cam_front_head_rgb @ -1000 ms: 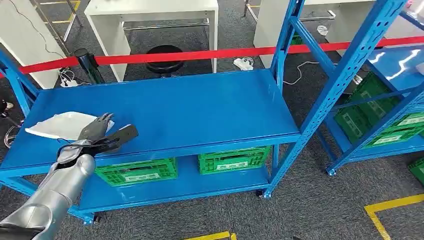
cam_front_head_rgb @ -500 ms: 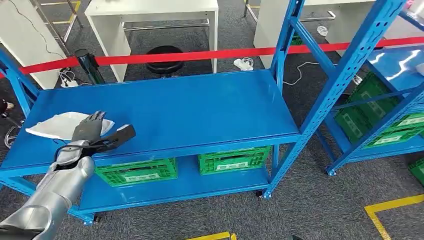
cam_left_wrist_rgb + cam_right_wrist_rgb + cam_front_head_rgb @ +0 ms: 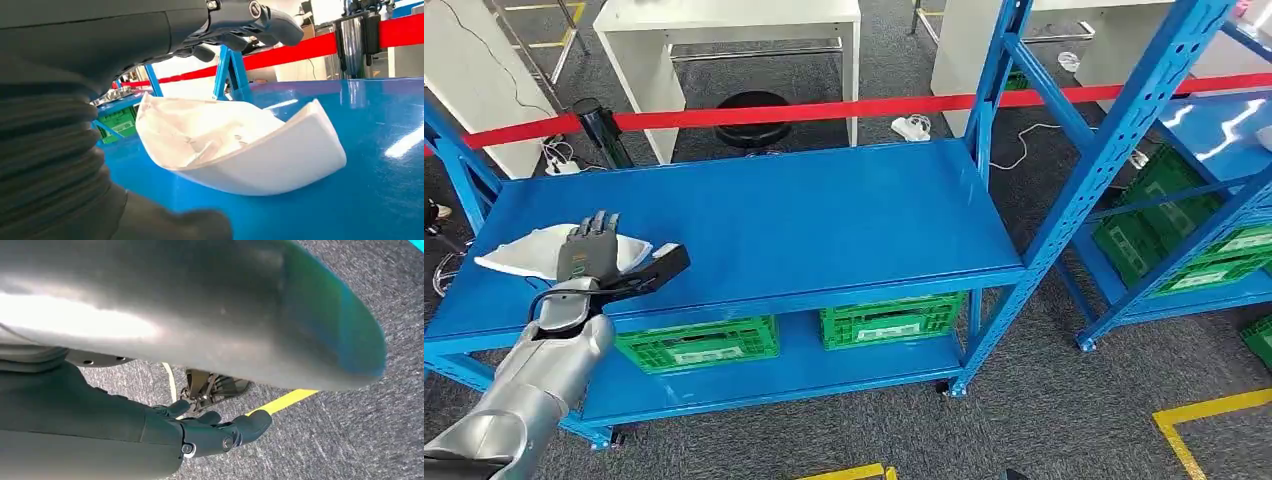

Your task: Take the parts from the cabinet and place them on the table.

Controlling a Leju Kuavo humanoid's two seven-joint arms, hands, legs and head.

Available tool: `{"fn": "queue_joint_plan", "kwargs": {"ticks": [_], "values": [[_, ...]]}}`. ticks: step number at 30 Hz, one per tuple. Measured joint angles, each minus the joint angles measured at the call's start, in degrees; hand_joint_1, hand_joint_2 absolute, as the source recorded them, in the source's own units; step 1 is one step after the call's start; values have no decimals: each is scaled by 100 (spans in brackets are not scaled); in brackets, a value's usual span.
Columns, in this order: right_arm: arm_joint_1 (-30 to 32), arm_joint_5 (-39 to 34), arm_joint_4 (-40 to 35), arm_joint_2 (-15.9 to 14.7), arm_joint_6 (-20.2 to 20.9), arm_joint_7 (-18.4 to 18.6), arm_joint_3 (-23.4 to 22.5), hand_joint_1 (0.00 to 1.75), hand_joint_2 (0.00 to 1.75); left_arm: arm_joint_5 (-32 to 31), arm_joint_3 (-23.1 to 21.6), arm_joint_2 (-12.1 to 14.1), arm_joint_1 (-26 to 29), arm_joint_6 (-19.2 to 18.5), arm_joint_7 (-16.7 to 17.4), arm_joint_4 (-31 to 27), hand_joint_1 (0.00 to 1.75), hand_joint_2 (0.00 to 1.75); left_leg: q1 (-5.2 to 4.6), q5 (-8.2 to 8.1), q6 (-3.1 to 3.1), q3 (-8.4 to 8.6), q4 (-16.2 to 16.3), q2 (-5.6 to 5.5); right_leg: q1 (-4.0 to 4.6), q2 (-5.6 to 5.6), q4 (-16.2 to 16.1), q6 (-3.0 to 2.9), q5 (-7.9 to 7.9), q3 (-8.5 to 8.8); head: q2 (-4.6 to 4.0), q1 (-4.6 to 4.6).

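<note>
L hand is being held spread and empty just above the white curved plastic shell part, which is lying on the blue metal shelf top. Fingers should be lowered over the part's rim w/ thumb underneath before closing. R hand is hanging loosely curled, nothing held.

Blue table top broad and bare, white part at left end

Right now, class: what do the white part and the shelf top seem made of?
White part: likely moulded plastic, smooth, matte, thin curved shell. Shelf top: probably painted sheet metal, glossy blue, with reflected light streaks.
</note>
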Motion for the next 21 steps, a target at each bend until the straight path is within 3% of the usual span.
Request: {"fn": "queue_joint_plan", "kwargs": {"ticks": [7,21], "values": [[-22,7,0,17,-13,-44,0,0,0,-2,7,11,1,-280,-131,4,175,175,0,0,0,0,0,0,0,0,0,0,0,0,0,0],[-55,-28,0,17,-35,-133,0,0,0,-63,46,-2,-65,-392,-282,-26,175,175,0,0,0,5,0,1,-1,1,0,0,0,3,0,0]]}}
